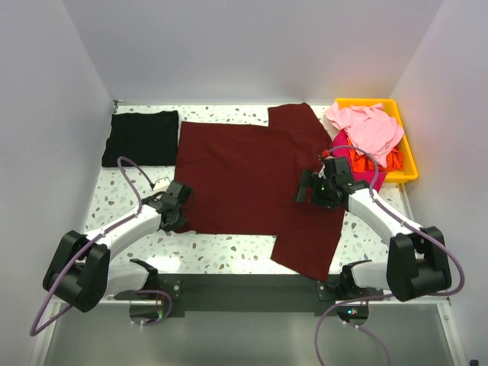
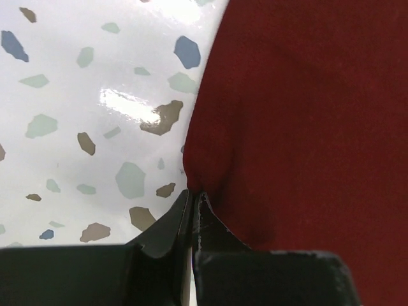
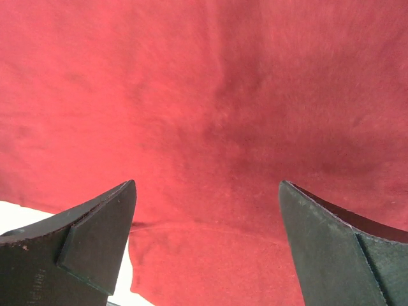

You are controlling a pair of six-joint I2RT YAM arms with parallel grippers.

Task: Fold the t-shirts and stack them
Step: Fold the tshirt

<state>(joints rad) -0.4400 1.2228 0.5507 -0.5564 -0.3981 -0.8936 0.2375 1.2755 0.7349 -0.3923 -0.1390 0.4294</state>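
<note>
black cloth t-shirt (image 1: pixel 141 137) is folded far left, large dark maroon cloth t-shirt (image 1: pixel 244 179) is spread unfolded mid-table, its near-left edge pinched by the closed left gripper (image 2: pixel 193 199), right gripper (image 3: pixel 207 191) is held wide and empty over it, pile of pink, magenta and orange cloth shirts (image 1: pixel 370 130) is not yet taken from the yellow plastic bin (image 1: pixel 409 162).

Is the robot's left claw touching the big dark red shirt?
Touching. The left wrist view shows the left gripper closed on the edge of the maroon t-shirt, with the cloth puckered where the tips pinch it.

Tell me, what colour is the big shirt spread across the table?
Plain dark maroon, with no pattern. The big t-shirt shows best in the top external view.
</note>
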